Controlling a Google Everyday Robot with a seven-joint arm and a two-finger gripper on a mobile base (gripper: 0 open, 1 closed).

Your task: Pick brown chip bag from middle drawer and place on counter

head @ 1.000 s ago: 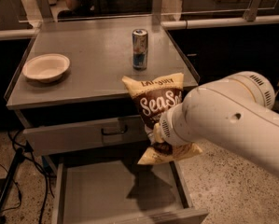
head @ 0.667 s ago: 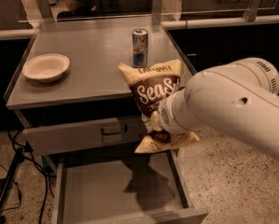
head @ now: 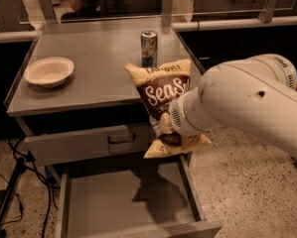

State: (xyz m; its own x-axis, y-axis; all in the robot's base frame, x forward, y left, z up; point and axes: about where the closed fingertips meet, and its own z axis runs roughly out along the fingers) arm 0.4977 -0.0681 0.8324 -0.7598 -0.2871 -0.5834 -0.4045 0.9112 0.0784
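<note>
Nearest the camera, the drawer (head: 103, 207) stands pulled out, its flat grey floor bare but for a dark shadow toward the back. The speckled floor (head: 237, 182) lies to its right, and dark cables (head: 4, 182) trail down on the left.

Above the drawer's rear right part the bag (head: 160, 86) hangs in the air, clear of the drawer floor. It is tilted, with its pale lower end over the drawer and its upper end showing in front of the desk's front edge. The tool (head: 165, 125) is clamped on the bag's lower half. Most of the tool is hidden by the thick white arm (head: 237, 98), which reaches in from the right.

Behind the bag's lower end, a closed drawer front (head: 83, 143) with a dark handle (head: 120, 139) sits just under the desk.

The desk (head: 98, 58) is a grey steel top. A pale bowl (head: 48, 72) rests near its left edge. Farther back and to the right, a slim can (head: 148, 47) stands upright, just behind the bag's top as seen from here and apart from the bowl.
</note>
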